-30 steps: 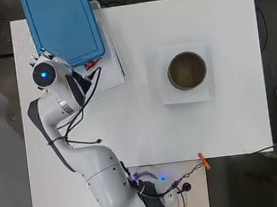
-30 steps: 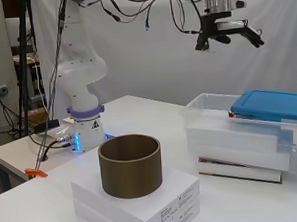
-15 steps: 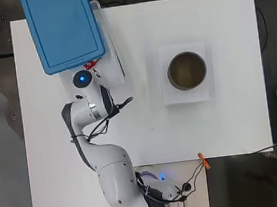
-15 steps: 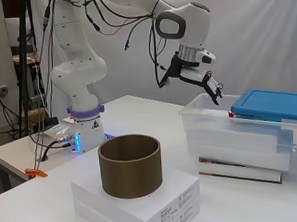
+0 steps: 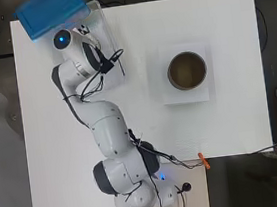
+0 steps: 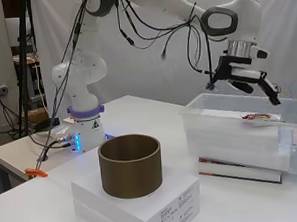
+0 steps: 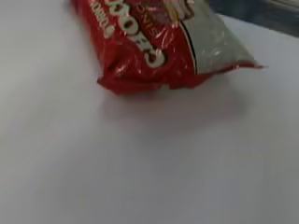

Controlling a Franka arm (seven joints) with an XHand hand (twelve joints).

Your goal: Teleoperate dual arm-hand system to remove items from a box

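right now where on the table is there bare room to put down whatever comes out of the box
Bare tabletop lies between the clear box and the white carton holding the brown ring, and along the edge past the carton. More lies between carton and arm base. It is mostly bare inside the box, where the hand hangs over the red packet.

Red snack packet [image 7: 154,44] on white surface [image 7: 140,163]

We see white lettering printed on the red snack bag [image 7: 154,42], upside down in the wrist view and cut off, so we cannot read it. The white box [image 6: 143,201] under the brown ring carries small labels, too small to read.
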